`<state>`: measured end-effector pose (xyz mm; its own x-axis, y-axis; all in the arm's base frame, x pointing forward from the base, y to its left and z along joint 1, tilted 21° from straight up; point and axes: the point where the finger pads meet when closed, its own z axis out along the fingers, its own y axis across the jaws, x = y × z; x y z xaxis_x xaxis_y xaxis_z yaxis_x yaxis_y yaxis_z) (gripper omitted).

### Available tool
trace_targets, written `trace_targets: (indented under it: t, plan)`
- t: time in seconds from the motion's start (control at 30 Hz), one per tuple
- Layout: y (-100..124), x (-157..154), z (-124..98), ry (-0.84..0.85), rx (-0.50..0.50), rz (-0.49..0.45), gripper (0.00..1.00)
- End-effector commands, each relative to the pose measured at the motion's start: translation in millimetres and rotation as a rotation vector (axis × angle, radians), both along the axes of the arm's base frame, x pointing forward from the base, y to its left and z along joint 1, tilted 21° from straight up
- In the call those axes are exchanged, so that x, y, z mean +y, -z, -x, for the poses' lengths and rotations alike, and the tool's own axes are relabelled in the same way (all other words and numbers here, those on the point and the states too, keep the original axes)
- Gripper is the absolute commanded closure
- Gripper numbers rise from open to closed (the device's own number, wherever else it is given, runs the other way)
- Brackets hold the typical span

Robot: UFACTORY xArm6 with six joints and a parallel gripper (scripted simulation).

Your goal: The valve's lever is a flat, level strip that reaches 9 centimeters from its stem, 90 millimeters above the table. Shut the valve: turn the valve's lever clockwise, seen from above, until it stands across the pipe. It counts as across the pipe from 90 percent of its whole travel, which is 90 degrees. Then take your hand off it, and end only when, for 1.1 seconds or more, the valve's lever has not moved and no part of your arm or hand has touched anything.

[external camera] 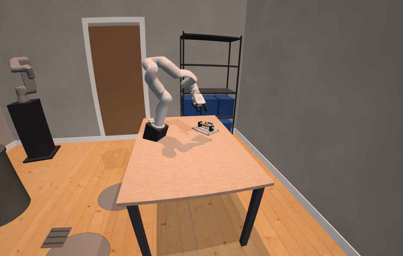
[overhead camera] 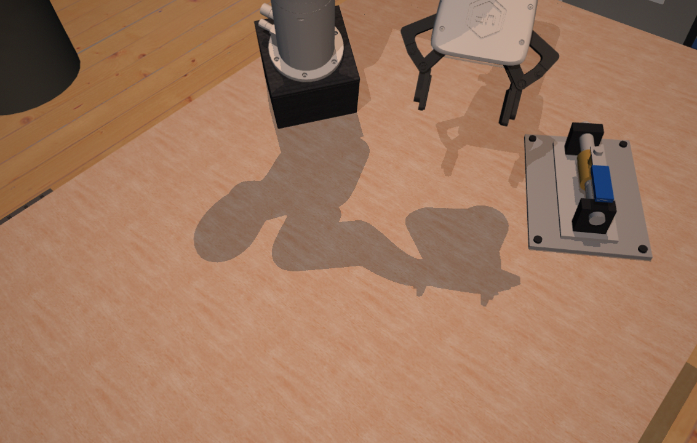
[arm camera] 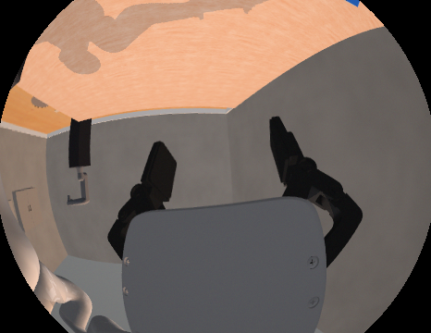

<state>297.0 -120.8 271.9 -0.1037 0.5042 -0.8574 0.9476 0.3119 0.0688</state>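
The valve (overhead camera: 587,176) (external camera: 205,124) sits on a grey base plate (overhead camera: 541,192) (external camera: 196,128) near the table's far right. A grey pipe runs between two black blocks (overhead camera: 593,216). The blue lever (overhead camera: 602,183) (arm camera: 352,0) lies along the pipe, beside a brass body (overhead camera: 582,168). My gripper (overhead camera: 463,110) (external camera: 201,109) (arm camera: 216,141) is open and empty. It hangs in the air to the left of and behind the valve, well above the table. In the wrist view only a corner of the valve shows at the top right edge.
The arm's black base block (overhead camera: 312,88) (external camera: 155,131) stands at the table's back left. A black shelf with blue boxes (external camera: 209,103) stands behind the table. The grey wall (external camera: 323,95) runs along the table's right side.
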Motion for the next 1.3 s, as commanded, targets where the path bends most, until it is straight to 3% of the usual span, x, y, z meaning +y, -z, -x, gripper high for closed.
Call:
trace_targets:
  t: [0.0,0.63,0.73,0.83,1.0,1.03,1.1,1.13,1.2,1.27]
  plan:
    - [-1.1,0.2,-0.6,0.0,-0.003,-0.001,0.0]
    - [2.4,5.1,-5.6,-0.009,0.015,-0.025,0.0]
    - [19.5,29.8,-31.7,-0.047,0.092,-0.144,0.0]
    - [42.7,63.7,-72.0,-0.105,0.173,-0.345,0.0]
    - [69.4,97.6,-126.7,-0.168,0.182,-0.621,0.0]
    - [74.0,102.5,-138.3,-0.172,0.177,-0.646,0.0]
    - [74.0,102.5,-138.3,-0.172,0.177,-0.646,0.0]
    - [85.3,114.0,-171.1,-0.174,0.173,-0.66,0.0]
    - [91.8,119.4,-189.9,-0.175,0.171,-0.666,0.0]
    - [91.8,119.4,-189.9,-0.175,0.171,-0.666,0.0]
